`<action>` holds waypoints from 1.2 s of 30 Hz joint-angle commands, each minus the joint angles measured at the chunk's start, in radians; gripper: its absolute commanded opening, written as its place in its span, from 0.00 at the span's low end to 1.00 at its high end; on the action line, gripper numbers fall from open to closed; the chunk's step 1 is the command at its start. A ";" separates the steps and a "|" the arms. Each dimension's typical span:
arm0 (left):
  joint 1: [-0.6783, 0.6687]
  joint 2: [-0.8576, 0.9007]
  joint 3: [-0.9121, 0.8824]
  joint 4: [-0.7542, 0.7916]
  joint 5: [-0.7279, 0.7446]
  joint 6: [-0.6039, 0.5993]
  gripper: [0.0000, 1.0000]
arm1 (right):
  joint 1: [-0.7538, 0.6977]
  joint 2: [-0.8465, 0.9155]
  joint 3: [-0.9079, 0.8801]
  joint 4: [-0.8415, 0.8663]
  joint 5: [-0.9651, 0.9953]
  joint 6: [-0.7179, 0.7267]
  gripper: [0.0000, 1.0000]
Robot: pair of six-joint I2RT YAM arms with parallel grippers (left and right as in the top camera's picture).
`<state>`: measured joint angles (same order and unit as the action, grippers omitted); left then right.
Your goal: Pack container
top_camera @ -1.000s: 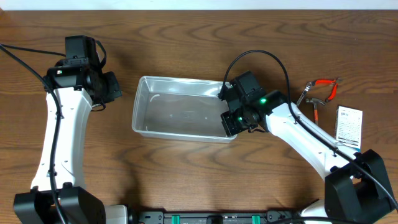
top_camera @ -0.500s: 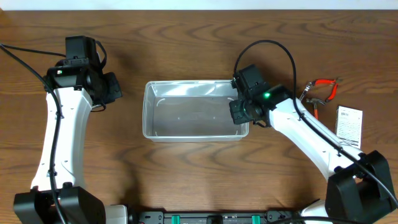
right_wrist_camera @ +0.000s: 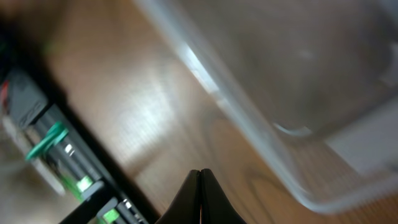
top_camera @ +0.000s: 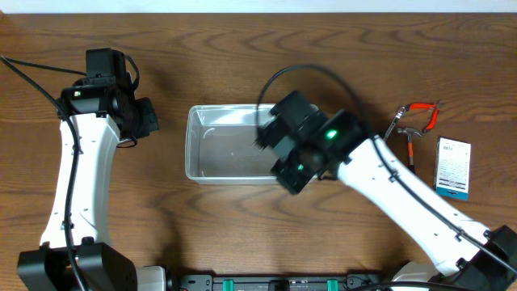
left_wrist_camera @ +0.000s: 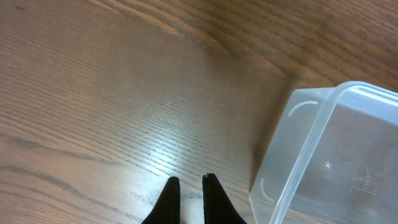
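Observation:
The clear plastic container lies empty in the middle of the table, its long sides parallel to the table's front edge. My right gripper hovers blurred over its right front part. In the right wrist view it is shut on nothing, above bare wood, with the container's wall just beyond it. My left gripper hangs left of the container. In the left wrist view its fingers stand nearly together with nothing between them, and a container corner shows at the right.
Red-handled pliers, a small hammer and a printed card lie at the far right. A black rail with green parts runs along the table's front edge.
The container slid right and squared up with the table edge. My right arm then swung left over the container's right half. The left arm has stayed still.

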<state>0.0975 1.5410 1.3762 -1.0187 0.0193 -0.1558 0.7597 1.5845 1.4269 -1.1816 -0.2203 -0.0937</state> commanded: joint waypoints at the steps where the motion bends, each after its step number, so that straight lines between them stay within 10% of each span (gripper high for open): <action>1: 0.004 -0.005 0.002 -0.002 -0.004 0.014 0.06 | 0.080 0.007 0.008 0.018 -0.046 -0.116 0.03; 36: 0.004 -0.006 0.002 -0.001 -0.004 0.014 0.06 | 0.035 0.255 0.000 0.169 0.120 -0.014 0.02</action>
<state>0.0975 1.5410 1.3762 -1.0176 0.0193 -0.1558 0.8200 1.8389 1.4254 -1.0229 -0.1627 -0.1646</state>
